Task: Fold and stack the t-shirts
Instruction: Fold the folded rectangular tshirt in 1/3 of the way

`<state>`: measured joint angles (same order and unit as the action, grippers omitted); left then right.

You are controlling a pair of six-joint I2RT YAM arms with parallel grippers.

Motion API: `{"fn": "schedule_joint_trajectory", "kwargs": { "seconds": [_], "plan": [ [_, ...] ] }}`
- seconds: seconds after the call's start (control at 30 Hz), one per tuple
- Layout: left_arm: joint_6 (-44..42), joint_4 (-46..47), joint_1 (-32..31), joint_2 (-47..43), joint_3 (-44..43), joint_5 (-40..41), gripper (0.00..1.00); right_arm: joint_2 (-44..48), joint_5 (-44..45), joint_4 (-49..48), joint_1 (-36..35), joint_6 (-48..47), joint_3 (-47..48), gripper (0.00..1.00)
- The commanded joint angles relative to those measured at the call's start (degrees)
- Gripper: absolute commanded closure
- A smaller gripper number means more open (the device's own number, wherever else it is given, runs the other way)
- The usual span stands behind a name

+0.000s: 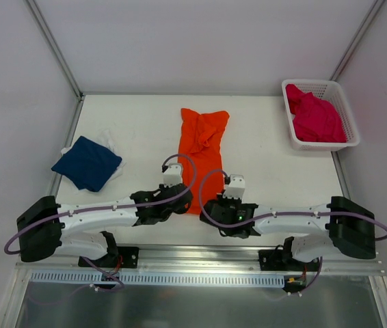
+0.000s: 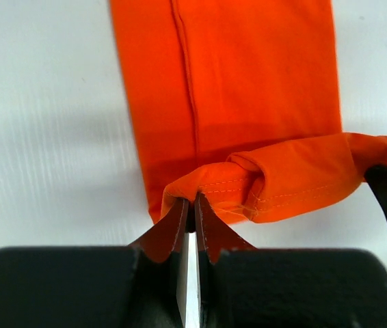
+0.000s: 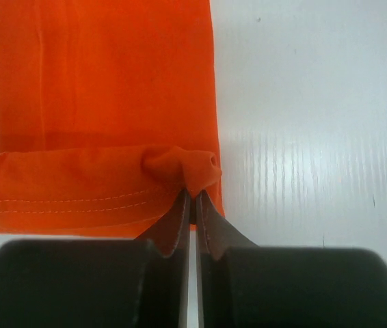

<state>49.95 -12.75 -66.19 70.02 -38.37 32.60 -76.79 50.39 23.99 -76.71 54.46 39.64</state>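
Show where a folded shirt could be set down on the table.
Bare table between the navy shirt and the orange shirt; more between the orange shirt and the basket. Crowded at the near edge: left gripper and right gripper pinch the orange hem.

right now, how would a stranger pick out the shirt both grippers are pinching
On the white table, look to the middle, between the navy t-shirt at the left and the basket with the pink t-shirt at the far right. The orange t-shirt lies there as a long narrow strip, the only orange one, its near hem pinched by the left gripper and the right gripper.
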Motion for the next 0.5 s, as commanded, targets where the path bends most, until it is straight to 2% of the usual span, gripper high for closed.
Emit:
{"fn": "schedule_joint_trajectory", "kwargs": {
  "seconds": [0.0,0.27,0.47],
  "plan": [
    [-7.32,4.92,4.31,2.84,-2.41,-3.85,1.00,-2.56,-2.49,-10.09,5.84,-14.89,2.46,1.00],
    [-15.58,14.23,15.03,14.07,-7.33,-12.03,1.00,-10.29,-8.36,-19.32,16.58,-29.66,9.84,0.99],
    [-19.71,15.13,21.80,20.67,-14.18,-15.28,1.00,-16.89,-13.56,-22.31,23.70,-36.70,17.21,1.00]
  ]
}}
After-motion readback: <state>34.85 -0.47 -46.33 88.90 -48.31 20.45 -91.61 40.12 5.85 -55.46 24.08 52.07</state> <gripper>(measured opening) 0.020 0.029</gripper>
